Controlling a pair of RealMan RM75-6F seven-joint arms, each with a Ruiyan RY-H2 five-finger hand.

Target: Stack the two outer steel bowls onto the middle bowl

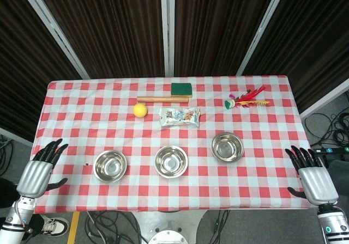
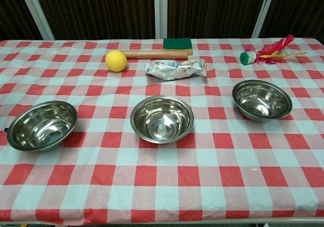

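Red-and-white checked tablecloth (image 1: 262, 124) covers the table, w/ dark slatted panels behind.

Nearest, at the front corners, both hands are seen in head view only: left hand (image 1: 39, 170) and right hand (image 1: 312, 176) hover at the cloth's edge, fingers spread wide, nothing held. Chest view shows neither hand.

Between the two hands the three steel bowls sit apart in a row, all upright and empty: left bowl (image 1: 109, 165) a little inboard of the left fingers, middle bowl (image 1: 171, 161) between the two, right bowl (image 1: 227, 147) well inboard of the right fingers and set slightly farther back. No stacking is done yet.

Step in hand is judged to be the first reach. It is best done by pinching an outer bowl's near rim, lifting it clear of the cloth, then lowering it level over the middle bowl so it nests w/o tipping. Polished steel is likely slippery, so a firm rim grip is advised, and the cloth should not be dragged.

Farther back, past all fingers, lie a crumpled snack packet (image 1: 179, 116), a yellow ball (image 1: 140, 110), a wooden rolling pin (image 1: 162, 99), a green sponge (image 1: 181, 89) and, toward the right side, a red-feathered shuttlecock (image 1: 248, 99).

Chest view gives bowl depth and rim flare, plus reflections inside; head view gives spacing and the hands' approach lines.
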